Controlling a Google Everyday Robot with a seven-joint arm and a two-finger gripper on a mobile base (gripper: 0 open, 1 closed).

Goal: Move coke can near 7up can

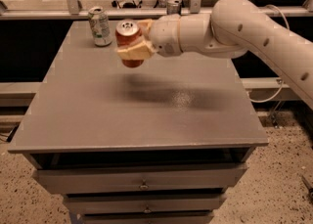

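Camera view: the 7up can stands at the far left of the grey surface. Just right of it, the end effector grips the coke can upright, above the surface. A slim silver can stands behind the arm.

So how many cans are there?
3. The coke can is held above the table in the gripper, the 7up can stands at the back left, and a silver can stands at the back edge, partly hidden by the arm.
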